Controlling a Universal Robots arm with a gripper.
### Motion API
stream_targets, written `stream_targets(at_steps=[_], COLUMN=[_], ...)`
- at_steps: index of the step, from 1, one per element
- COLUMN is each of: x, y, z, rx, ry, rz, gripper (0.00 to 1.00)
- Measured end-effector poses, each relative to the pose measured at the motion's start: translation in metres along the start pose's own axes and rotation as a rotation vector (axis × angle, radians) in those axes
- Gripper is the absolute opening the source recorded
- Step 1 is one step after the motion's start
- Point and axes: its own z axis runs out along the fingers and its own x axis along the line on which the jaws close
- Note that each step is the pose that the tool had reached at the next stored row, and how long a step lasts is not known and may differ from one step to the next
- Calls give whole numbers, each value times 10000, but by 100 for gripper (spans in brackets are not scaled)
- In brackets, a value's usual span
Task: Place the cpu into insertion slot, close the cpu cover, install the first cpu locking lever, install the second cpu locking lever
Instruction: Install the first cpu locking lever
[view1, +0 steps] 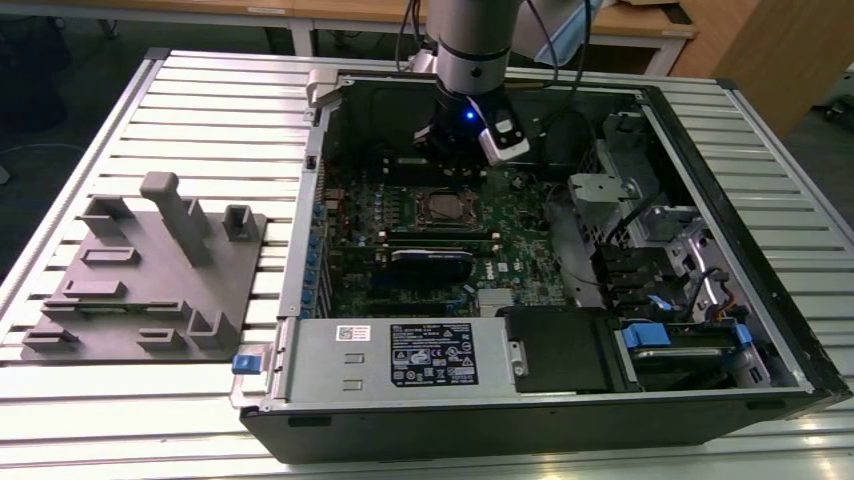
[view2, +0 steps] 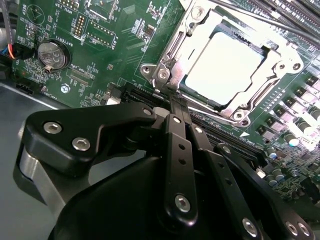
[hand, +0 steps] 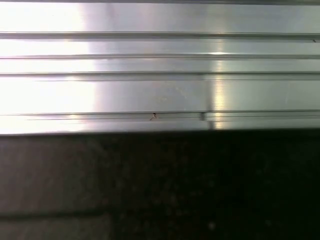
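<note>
Slatted surface (view1: 200, 110) carries the open computer case (view1: 747, 330); gripper (view2: 175, 102), fingers together and empty, sits beside the cpu (view2: 225, 65) under its closed cpu cover (view2: 280, 70).

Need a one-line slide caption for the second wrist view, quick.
Claw at the corner of the cpu cover, which lies closed over the cpu on the green motherboard.

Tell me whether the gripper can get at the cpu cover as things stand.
Probably yes: the gripper sits right at a corner of the cpu cover, which lies closed over the cpu, and nothing stands between them.
</note>
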Motion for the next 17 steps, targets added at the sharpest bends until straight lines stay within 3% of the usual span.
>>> stream_targets(at_steps=[9,17], x=[0,1], y=[0,2], z=[1,21], rx=[133,198], ry=[-5,-2], rz=[-6,-8], gripper=[11,11])
